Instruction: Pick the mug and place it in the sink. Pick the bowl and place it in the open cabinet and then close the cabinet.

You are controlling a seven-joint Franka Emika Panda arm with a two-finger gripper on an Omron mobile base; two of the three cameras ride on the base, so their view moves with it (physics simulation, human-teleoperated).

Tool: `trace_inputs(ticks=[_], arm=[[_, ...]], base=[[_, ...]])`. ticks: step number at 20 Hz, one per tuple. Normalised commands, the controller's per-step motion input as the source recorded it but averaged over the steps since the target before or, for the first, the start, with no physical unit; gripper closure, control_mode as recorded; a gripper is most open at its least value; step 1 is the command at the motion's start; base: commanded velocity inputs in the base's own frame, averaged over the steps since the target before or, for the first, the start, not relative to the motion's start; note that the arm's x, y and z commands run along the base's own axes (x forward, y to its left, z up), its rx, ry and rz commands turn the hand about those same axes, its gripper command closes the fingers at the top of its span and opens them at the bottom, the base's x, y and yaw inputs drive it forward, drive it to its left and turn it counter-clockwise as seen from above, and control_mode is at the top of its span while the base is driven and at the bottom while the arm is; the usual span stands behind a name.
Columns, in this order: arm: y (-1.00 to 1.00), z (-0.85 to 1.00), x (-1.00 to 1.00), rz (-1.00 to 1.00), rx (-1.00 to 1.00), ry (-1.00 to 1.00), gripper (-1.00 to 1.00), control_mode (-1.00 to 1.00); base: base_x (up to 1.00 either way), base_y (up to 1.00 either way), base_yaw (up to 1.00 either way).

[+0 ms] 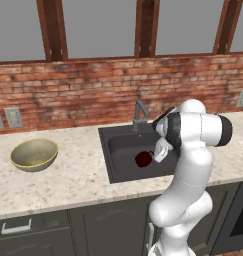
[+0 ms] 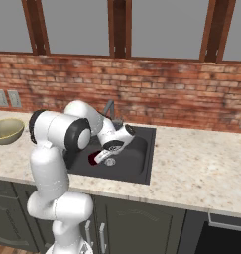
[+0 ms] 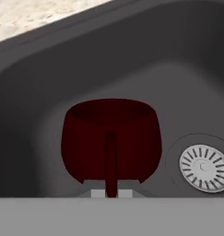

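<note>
Mug held inside the sink
The gripper (image 3: 111,193) pinches the mug (image 3: 111,138) by its handle, beside the sink (image 3: 187,69) drain at lower right.

Brick-walled kitchen
A red brick wall (image 1: 68,95) ran behind the speckled bench (image 1: 73,180), under wood-framed windows (image 1: 98,27); dark cabinets (image 1: 103,225) stood below.

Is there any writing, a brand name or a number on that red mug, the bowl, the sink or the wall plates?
None can be read: the mug, bowl, sink and wall plates are all plain, with no letters, numbers or signs.
</note>
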Motion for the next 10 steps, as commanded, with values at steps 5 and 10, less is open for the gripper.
trace_inputs(ticks=[5, 10], arm=[[0.0, -0.41, 0.56, 0.0, 0.14, 0.0, 1.0, -1.0], [0.0, -0.43, 0.53, -0.01, 0.13, 0.0, 1.0, -1.0]], base=[[0.0, 0.0, 0.0], [0.0, 0.0, 0.0]])
